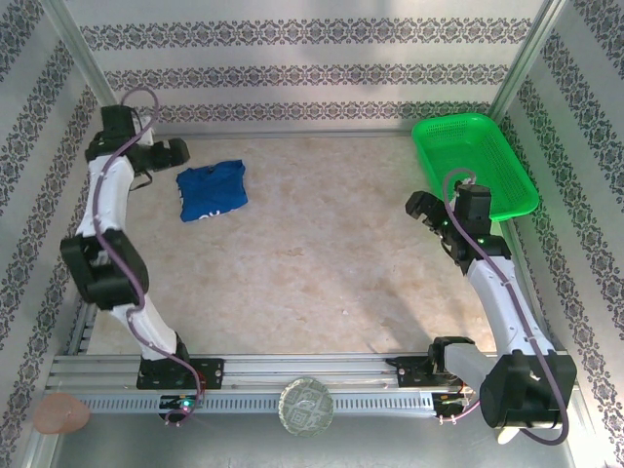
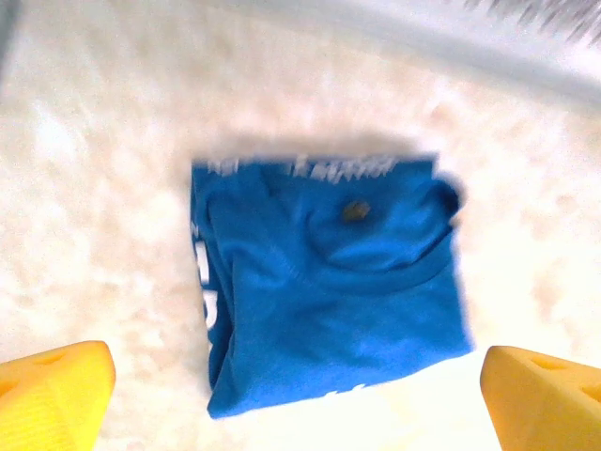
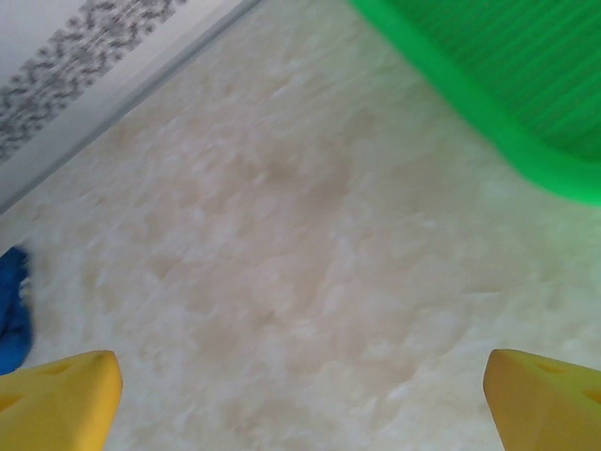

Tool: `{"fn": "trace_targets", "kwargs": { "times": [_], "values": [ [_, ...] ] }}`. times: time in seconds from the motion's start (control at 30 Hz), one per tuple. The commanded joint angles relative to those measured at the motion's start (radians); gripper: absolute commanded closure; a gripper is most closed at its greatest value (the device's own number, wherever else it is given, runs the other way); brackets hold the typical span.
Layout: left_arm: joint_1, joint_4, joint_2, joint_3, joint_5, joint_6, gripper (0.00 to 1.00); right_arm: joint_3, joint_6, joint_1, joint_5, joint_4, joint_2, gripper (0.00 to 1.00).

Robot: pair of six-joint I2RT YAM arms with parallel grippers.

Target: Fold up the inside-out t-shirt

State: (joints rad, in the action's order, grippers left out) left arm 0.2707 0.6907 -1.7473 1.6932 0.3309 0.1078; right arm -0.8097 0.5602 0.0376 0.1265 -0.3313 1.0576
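The inside-out t-shirt lies as a small royal-blue folded bundle at the table's far left, with white print showing along its edges. My left gripper hovers just left of and behind it, apart from the cloth. In the left wrist view the t-shirt lies flat below, and my left gripper is open, its yellow fingertips wide apart with nothing between them. My right gripper hangs over bare table at the right, open and empty. A sliver of the t-shirt shows at the right wrist view's left edge.
A green mesh basket stands at the back right, close to my right gripper; its rim runs across the right wrist view. Patterned walls close in the table on three sides. A round patterned disc sits on the front rail.
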Motion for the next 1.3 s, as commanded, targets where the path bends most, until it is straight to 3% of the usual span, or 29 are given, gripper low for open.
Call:
{"fn": "trace_targets", "kwargs": {
  "times": [0.0,0.13,0.3,0.37,0.5,0.57,0.77,0.83,0.9,0.97,1.07,1.17,1.27],
  "values": [
    [-0.004,-0.147,0.149,-0.124,0.015,0.101,0.0,0.018,-0.017,0.009,-0.218,0.079,-0.041,0.02],
    [-0.052,-0.376,0.4,-0.406,-0.047,0.152,0.0,0.113,-0.068,-0.003,-0.361,0.267,-0.066,0.02],
    [-0.173,-0.669,0.646,-0.807,-0.183,0.047,0.0,0.225,-0.281,-0.062,-0.458,0.438,-0.036,0.02],
    [-0.226,-0.765,0.716,-0.962,-0.306,0.025,0.0,0.277,-0.372,-0.109,-0.52,0.52,-0.014,0.02],
    [-0.306,-1.004,0.738,-1.198,-0.445,-0.049,0.0,0.361,-0.448,-0.147,-0.561,0.695,0.069,0.01],
    [-0.333,-1.213,0.676,-1.318,-0.494,-0.069,0.0,0.392,-0.46,-0.148,-0.546,0.793,0.129,0.01],
    [-0.35,-1.616,0.408,-1.427,-0.514,-0.079,0.01,0.437,-0.57,-0.159,-0.442,1.13,0.29,0.02],
    [-0.348,-1.55,0.403,-1.394,-0.484,-0.107,0.01,0.444,-0.581,-0.147,-0.363,1.176,0.338,0.02],
    [-0.336,-1.655,0.34,-1.406,-0.431,-0.14,0.01,0.515,-0.581,-0.136,-0.321,1.402,0.437,0.02],
    [-0.324,-1.792,0.242,-1.429,-0.379,-0.149,0.01,0.528,-0.565,-0.122,-0.307,1.445,0.479,0.02],
    [-0.321,-1.968,0.113,-1.443,-0.363,-0.161,0.01,0.481,-0.562,-0.096,-0.23,1.351,0.476,0.01],
    [-0.302,-1.741,0.165,-1.369,-0.3,-0.152,0.01,0.431,-0.511,-0.049,-0.191,1.277,0.477,0.02],
    [-0.267,-1.625,0.156,-1.298,-0.283,-0.112,0.01,0.429,-0.513,-0.05,-0.193,1.269,0.475,0.02]
  ]
}}
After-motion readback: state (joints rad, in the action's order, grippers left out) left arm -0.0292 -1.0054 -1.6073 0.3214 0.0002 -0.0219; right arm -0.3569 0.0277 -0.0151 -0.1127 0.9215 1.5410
